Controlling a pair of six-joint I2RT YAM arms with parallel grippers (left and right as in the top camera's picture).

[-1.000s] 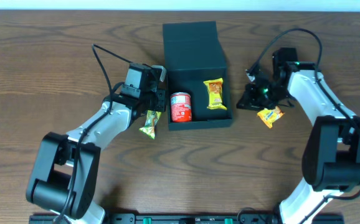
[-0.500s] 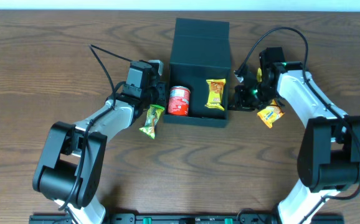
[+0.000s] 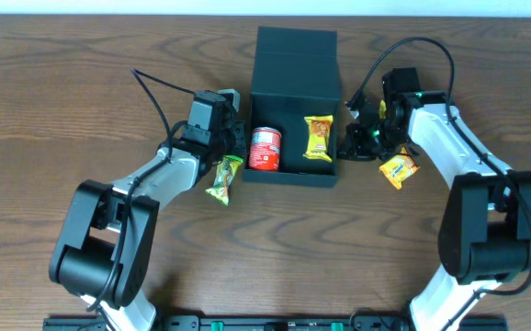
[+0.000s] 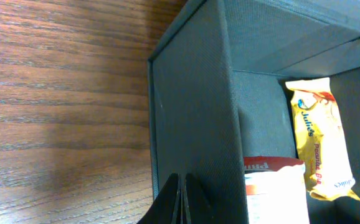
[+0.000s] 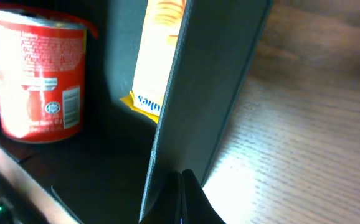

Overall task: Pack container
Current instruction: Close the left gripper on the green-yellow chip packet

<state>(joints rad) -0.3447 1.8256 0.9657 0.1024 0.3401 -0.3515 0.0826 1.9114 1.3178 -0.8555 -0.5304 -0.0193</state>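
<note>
Left claw [image 4: 180, 198] and right claw [image 5: 183, 198] are clenched empty against opposite side walls of the container [image 3: 295, 55], set midway along the far edge of the tabletop [image 3: 54, 83]; equal pressure is advised against skewing.

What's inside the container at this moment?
Inside the container sit a red can and a yellow snack packet, side by side and apart, with bare dark floor between them. Whether anything lies under either one cannot be seen, because they cover it.

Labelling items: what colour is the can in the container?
The can is red; clearest in right wrist view.
</note>
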